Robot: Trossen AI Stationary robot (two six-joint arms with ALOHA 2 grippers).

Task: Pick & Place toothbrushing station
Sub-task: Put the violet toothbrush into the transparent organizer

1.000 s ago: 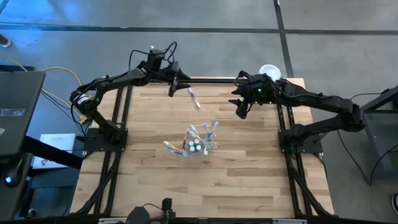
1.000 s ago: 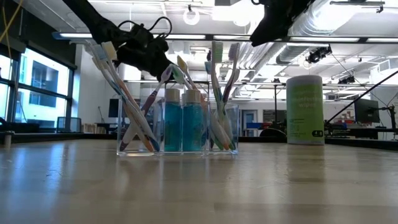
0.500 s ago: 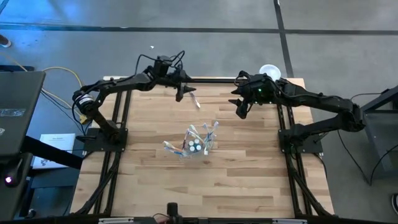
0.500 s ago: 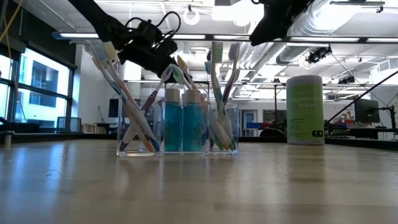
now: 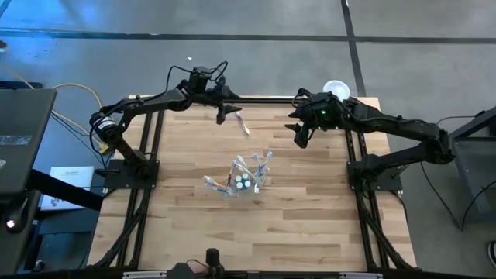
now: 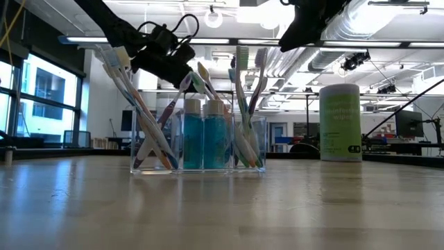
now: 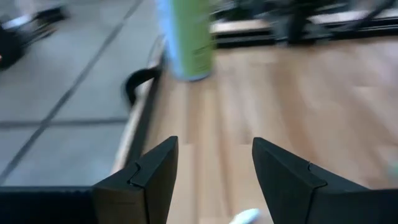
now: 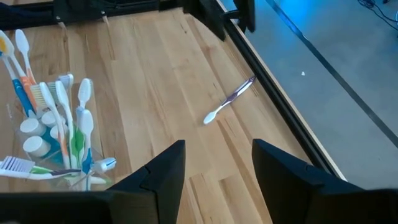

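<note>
A clear plastic holder [image 5: 246, 180] stands mid-table with several multicoloured toothbrushes [image 6: 149, 118] leaning in it and teal toothpaste tubes [image 6: 205, 135] with white caps upright between them; it also shows in the right wrist view [image 8: 56, 137]. One purple-and-white toothbrush [image 5: 242, 122] lies flat on the table near the far edge, also seen in the right wrist view [image 8: 230, 99]. My left gripper [image 5: 223, 115] is open and empty, hovering just left of that brush, whose tip shows in the left wrist view [image 7: 245, 216]. My right gripper [image 5: 301, 138] is open and empty, raised at the far right.
A light-green canister with a white lid [image 5: 335, 89] stands at the table's far right corner, also in the low view [image 6: 340, 123] and the left wrist view [image 7: 186, 37]. A black frame rail [image 5: 263, 99] runs along the far edge. Bare wood lies in front of the holder.
My left gripper has moved a little toward the table's right edge, nearer the loose toothbrush, and its wrist has swung that way. The toothbrush and the holder have stayed where they were.
</note>
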